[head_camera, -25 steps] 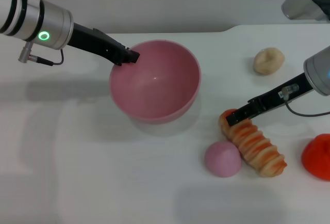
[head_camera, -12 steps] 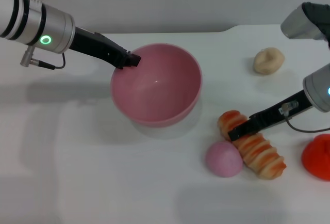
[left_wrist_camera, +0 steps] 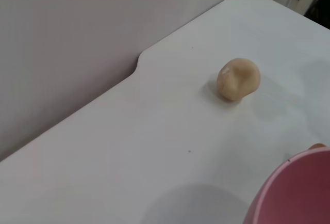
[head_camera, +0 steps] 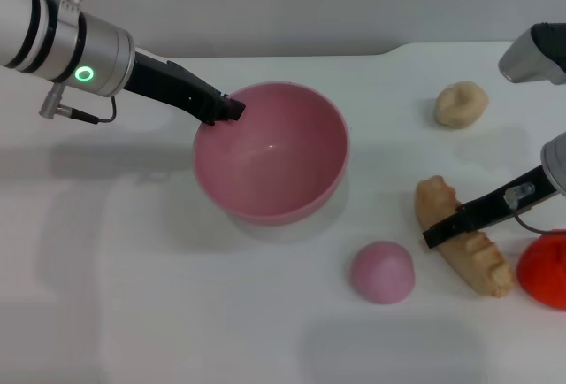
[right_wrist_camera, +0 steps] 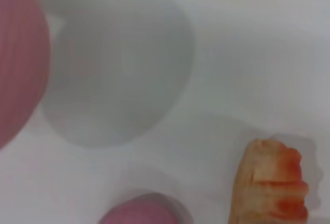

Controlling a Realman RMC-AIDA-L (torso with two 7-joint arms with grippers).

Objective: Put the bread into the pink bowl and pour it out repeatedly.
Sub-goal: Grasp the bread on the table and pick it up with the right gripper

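The pink bowl (head_camera: 292,180) stands upright at the table's middle. My left gripper (head_camera: 225,108) is shut on its far left rim; the left wrist view shows only an edge of the bowl (left_wrist_camera: 296,193). The bread (head_camera: 478,260) lies right of the bowl with its plain pale tan face towards the head camera. My right gripper (head_camera: 436,236) is part open across the loaf near its middle. The right wrist view shows one striped end of the bread (right_wrist_camera: 270,188) and part of the bowl (right_wrist_camera: 18,59).
A small beige lump (head_camera: 460,103) sits at the back right, also in the left wrist view (left_wrist_camera: 238,79). A pink dome bun (head_camera: 382,271) lies in front of the bowl, left of the bread. A red object (head_camera: 544,269) sits at the right edge.
The right gripper moved right and down across the loaf. The bread shifted right, away from the pink bun, and turned from striped face to plain face. The bowl and left gripper drifted slightly right.
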